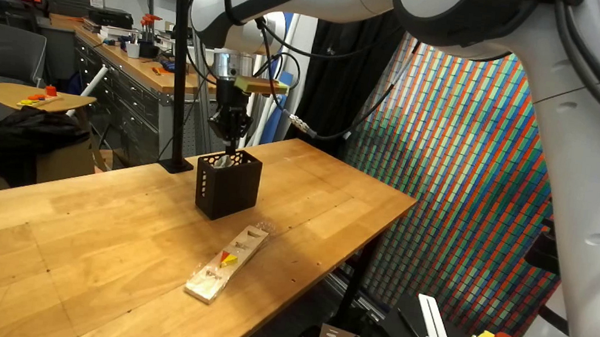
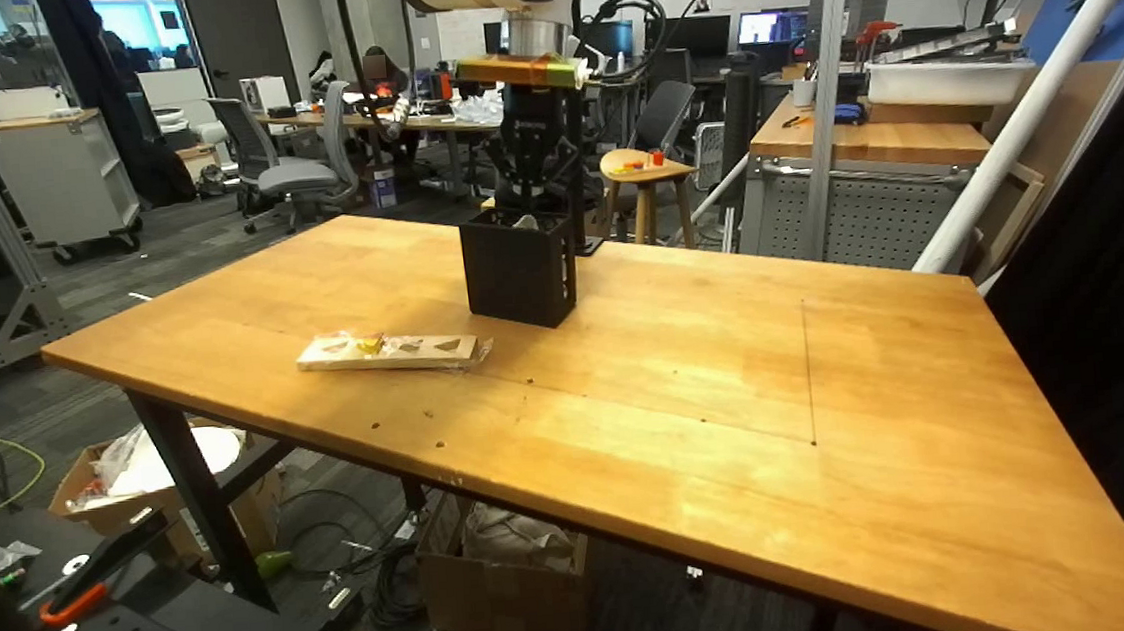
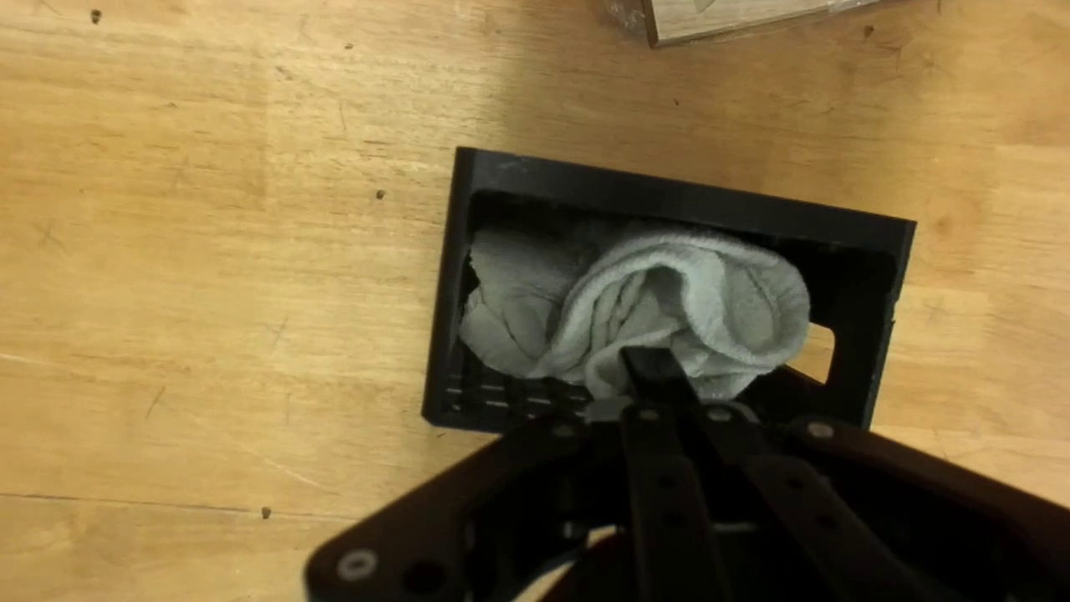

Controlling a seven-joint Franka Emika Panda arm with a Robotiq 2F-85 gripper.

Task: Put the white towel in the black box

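A rumpled white cloth towel (image 3: 706,313) and the black two-fingered gripper (image 3: 656,365) crowd the black perforated box (image 3: 677,199), leaving a gap at one short end. Close by, a black vertical pole (image 1: 179,69) and flat pale wooden strip (image 1: 220,270) interrupt the open wooden tabletop (image 2: 725,353).

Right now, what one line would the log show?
towel: bunched inside box; claw: shut, any grip unclear; box: upright on table; wooden strip: near box

Wht towel (image 3: 719,276), blk box (image 1: 234,190)

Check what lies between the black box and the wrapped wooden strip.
Only bare tabletop lies between the black box and the wooden strip; that shows in the wrist view.
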